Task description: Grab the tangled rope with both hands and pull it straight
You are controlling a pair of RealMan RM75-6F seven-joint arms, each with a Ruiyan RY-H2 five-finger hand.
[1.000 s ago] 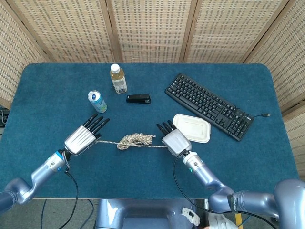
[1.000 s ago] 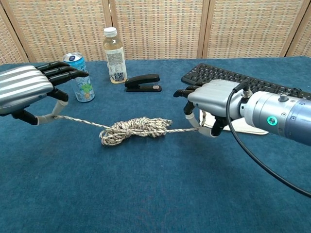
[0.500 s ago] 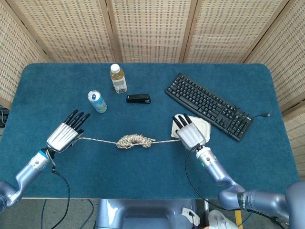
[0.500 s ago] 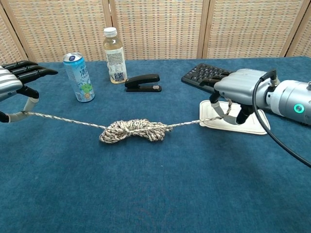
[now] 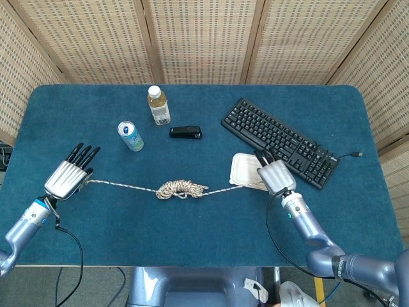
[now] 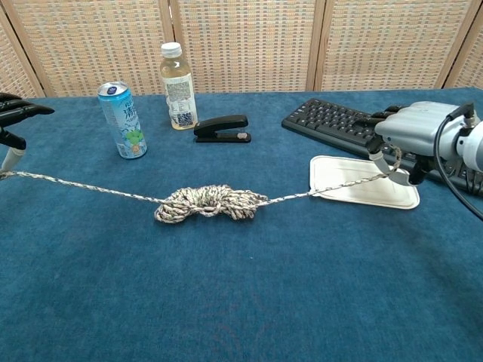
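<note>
The left robot hand [image 5: 66, 177] grasps one end of the rope [image 5: 182, 188] far to the left of the tangle, its fingers stretched forward above the pinch; over the last second it has swung outward from a spot close beside the knot. The strand it holds runs low over the blue tabletop [image 5: 192, 236] to the tangled bundle [image 6: 210, 203], which sits just in front of the soda can [image 5: 130, 135] and stapler [image 5: 185, 132] and has barely shifted — the slack has paid out, but the coils remain bunched. To the right of the tangle, the strand crosses the white tray [image 6: 362, 187] and rises to the right robot hand [image 5: 275, 176], which holds the other end beside the keyboard [image 5: 278, 141], having moved outward across the tray. The rope's free lengths now look nearly taut, so further spreading should begin to work on the knot itself — whether it will unravel or tighten cannot be judged from here.
</note>
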